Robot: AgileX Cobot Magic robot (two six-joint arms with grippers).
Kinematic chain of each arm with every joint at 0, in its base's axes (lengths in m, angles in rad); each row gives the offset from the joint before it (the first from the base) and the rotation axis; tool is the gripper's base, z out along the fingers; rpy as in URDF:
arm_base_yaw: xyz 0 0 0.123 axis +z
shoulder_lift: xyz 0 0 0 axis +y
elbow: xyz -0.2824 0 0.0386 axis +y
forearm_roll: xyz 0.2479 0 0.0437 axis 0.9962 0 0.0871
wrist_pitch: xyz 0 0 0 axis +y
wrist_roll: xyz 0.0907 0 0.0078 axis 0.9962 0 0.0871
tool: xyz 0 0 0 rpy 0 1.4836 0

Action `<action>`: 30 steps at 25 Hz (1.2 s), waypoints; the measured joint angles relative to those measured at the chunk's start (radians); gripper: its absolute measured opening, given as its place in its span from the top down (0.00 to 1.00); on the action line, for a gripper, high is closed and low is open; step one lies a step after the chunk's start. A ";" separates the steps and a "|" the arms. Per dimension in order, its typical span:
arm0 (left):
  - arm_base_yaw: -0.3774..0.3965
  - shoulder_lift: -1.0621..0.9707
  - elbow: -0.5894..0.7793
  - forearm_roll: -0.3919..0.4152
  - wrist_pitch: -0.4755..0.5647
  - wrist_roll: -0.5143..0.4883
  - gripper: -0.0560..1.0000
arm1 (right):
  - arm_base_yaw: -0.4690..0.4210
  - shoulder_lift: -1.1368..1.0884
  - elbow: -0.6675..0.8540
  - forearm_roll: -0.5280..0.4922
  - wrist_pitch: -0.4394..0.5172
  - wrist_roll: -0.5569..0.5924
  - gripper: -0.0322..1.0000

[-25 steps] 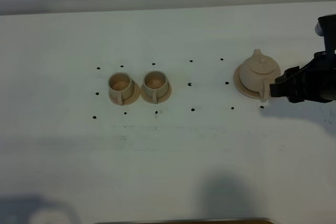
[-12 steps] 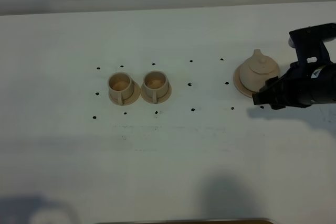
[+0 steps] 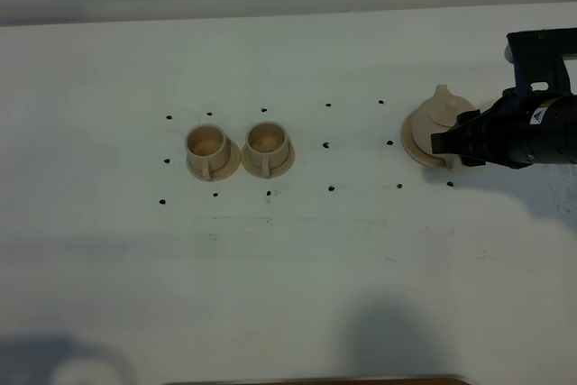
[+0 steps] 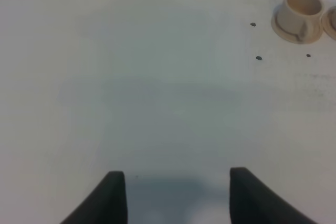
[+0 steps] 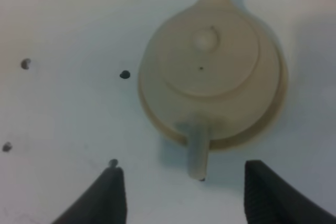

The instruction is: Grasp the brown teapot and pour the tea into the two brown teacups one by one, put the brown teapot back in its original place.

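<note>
Black dots (image 3: 390,143) surround brown teapot (image 3: 437,114), well apart from 2 teacups (image 3: 206,144).

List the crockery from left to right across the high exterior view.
left teacup → right teacup → brown teapot

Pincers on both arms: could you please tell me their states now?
Left pincer: open, empty.
Right pincer: open, holding nothing, by the handle of the brown teapot.

two teacups (image 3: 206,143) (image 3: 266,140), one teapot (image 5: 210,59) (lidded), three saucers (image 3: 410,146)
</note>
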 joint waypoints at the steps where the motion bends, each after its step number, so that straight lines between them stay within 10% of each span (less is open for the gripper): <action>1: 0.000 0.000 0.000 0.000 0.000 0.000 0.47 | 0.000 0.002 0.000 -0.001 0.001 0.002 0.51; 30: 0.000 0.000 0.000 0.000 0.000 0.000 0.47 | 0.000 0.228 -0.144 -0.101 0.069 0.065 0.53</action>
